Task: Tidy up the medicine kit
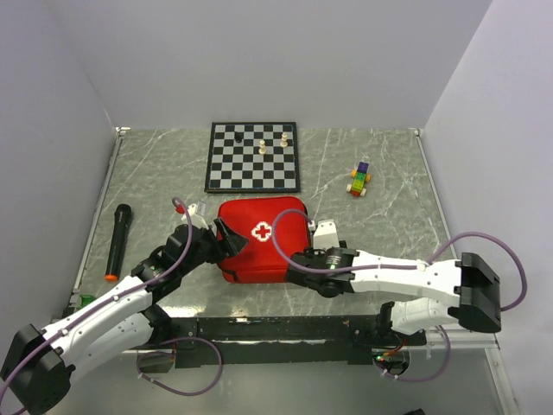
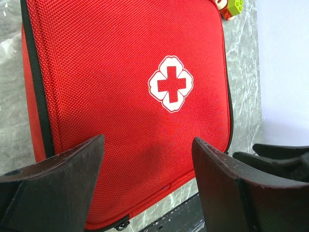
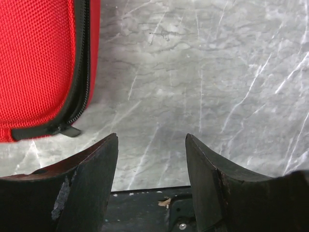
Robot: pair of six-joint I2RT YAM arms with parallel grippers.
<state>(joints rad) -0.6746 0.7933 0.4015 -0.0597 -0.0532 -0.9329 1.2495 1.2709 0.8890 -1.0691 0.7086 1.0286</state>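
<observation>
Left gripper (image 2: 147,145): jaws spread, poised over the lower-left edge of the medicine kit (image 1: 259,246). The kit lies closed at frame centre, cross up. Right gripper (image 3: 151,140): jaws spread above the table (image 3: 203,72). The zipper pull (image 3: 65,130) lies just left of it, so the right arm is nearer.

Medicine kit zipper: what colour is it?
Black zipper against the red medicine kit; clearest in the right wrist view.

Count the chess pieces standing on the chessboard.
3, all on the chessboard: one black piece near its far left corner, and two white pieces side by side toward the far right. None looks hidden.
</observation>
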